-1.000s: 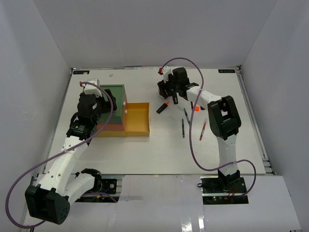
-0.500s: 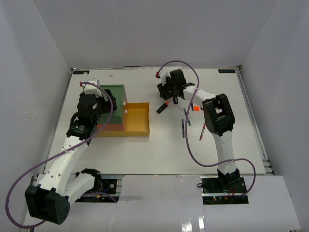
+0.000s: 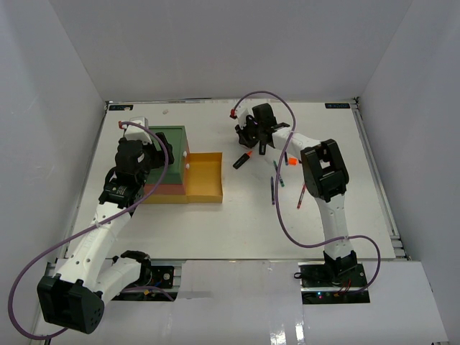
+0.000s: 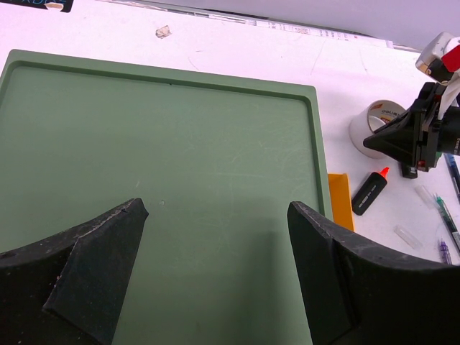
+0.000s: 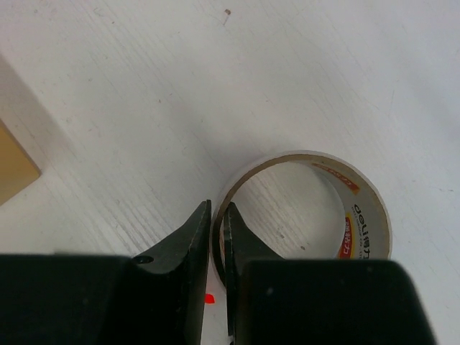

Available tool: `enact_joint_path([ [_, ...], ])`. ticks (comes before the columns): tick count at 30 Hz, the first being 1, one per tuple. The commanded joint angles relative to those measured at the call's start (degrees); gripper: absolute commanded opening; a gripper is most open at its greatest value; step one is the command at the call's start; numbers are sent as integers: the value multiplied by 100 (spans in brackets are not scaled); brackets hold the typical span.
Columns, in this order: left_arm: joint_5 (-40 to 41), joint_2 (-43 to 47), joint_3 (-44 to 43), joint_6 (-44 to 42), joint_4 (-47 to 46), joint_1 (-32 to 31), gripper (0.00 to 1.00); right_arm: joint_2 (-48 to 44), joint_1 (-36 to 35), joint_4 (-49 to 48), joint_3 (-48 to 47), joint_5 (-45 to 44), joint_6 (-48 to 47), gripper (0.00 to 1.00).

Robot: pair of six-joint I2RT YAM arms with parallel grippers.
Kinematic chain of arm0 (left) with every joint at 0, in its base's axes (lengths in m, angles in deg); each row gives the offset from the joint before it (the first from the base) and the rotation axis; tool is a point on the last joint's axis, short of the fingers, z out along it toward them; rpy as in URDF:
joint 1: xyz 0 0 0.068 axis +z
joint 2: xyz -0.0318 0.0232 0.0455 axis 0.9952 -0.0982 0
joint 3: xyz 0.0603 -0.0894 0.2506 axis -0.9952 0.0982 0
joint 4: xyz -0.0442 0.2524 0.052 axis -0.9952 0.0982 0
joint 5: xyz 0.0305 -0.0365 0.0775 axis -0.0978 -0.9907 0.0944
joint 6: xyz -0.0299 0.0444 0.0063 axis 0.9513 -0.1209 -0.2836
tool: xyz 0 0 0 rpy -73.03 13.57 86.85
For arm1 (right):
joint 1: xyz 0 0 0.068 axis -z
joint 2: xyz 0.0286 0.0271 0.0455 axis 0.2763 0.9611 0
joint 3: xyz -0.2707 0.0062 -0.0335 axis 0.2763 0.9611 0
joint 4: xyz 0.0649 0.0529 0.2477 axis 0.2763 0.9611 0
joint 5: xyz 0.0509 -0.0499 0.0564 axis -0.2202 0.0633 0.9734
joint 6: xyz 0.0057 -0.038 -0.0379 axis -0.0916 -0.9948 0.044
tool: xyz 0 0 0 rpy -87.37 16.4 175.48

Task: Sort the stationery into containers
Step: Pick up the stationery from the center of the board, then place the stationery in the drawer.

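tape roll [image 5: 363,215], a thin glossy ring with a printed inner face, lies flat on the matte white tabletop [image 5: 144,86], hole upward, right of the boxy drawer stack [image 3: 164,154]. right tool [image 5: 218,215] is clenched on the ring's wall, one finger inside. left tool [image 4: 215,208] hangs released over the stack's smooth green top.

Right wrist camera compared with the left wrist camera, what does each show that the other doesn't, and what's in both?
Only the right wrist view shows how the right gripper pinches the wall of the tape roll: one finger inside the ring, one outside. Only the left wrist view shows the left gripper open over the green drawer top, the orange-capped highlighter and pens. Both show the tape roll, the right gripper, the white table and a sliver of the yellow drawer.
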Motion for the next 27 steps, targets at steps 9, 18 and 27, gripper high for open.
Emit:
enact_joint_path([
  [9,-88,5,16,96,387,5,91,-1645,-642,263,531,478,-305,8],
  [18,-88,14,33,140,387,5,91,-2209,-1828,-176,1287,452,-16,8],
  [27,-97,49,33,149,387,5,91,-1954,-2225,-466,1480,460,485,8],
])
